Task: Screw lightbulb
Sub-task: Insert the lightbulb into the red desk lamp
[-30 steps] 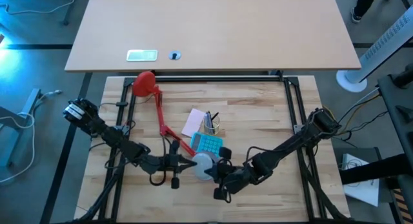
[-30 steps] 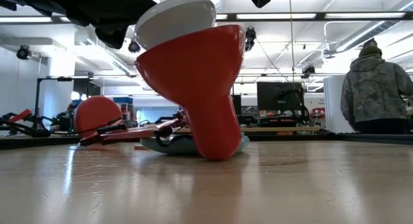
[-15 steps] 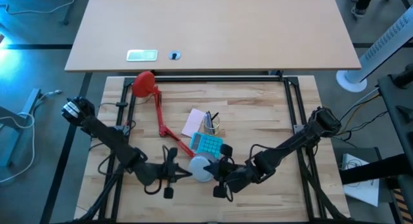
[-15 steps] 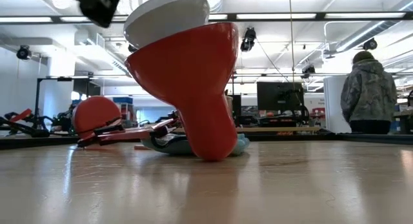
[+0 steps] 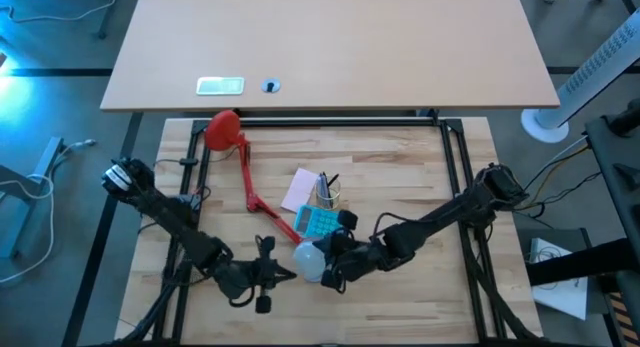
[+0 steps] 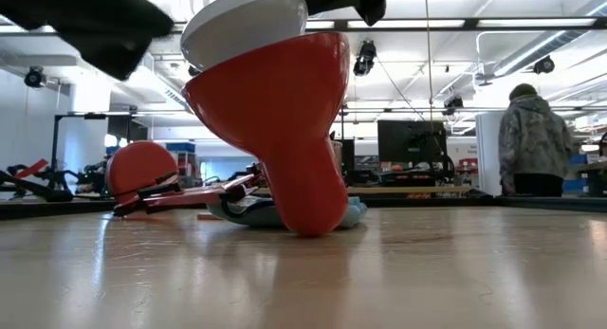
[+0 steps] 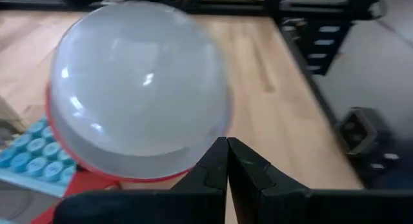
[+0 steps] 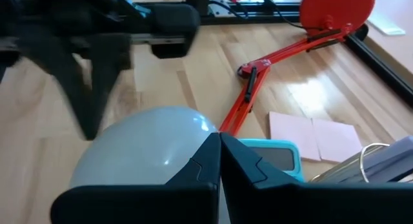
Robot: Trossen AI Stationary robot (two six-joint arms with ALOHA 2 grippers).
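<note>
A red desk lamp lies on the wooden table, with its round base (image 5: 222,129) far left and its folded arm (image 5: 252,192) running toward the near side. Its red cone head (image 6: 285,130) rests on its narrow end and tilts. The white domed lightbulb (image 5: 308,258) sits in the cone's mouth (image 6: 248,26). My left gripper (image 5: 285,275) is shut, just near-left of the bulb (image 7: 139,88). My right gripper (image 5: 326,269) is shut at the bulb's right side, its fingertips in front of the dome (image 8: 148,146). My left gripper's shut fingertips (image 7: 222,161) point at the dome's lower edge (image 7: 193,161) from the table's left. I cannot tell whether they touch it. My right gripper's shut fingertips (image 8: 213,153) stand over the dome's top (image 8: 174,130), coming from the table's right. Touch cannot be told.
A teal calculator (image 5: 322,224) lies right behind the lamp head. Pink sticky notes (image 5: 299,190) and a wire pen holder (image 5: 327,194) sit farther back. A light desk (image 5: 330,47) stands beyond the table. A person (image 6: 531,139) stands in the room behind.
My left gripper has drawn back from the bulb toward the table's near edge. My right gripper has moved left and a little farther in, up against the bulb's right side. The lamp head with the bulb has shifted slightly to the left.
</note>
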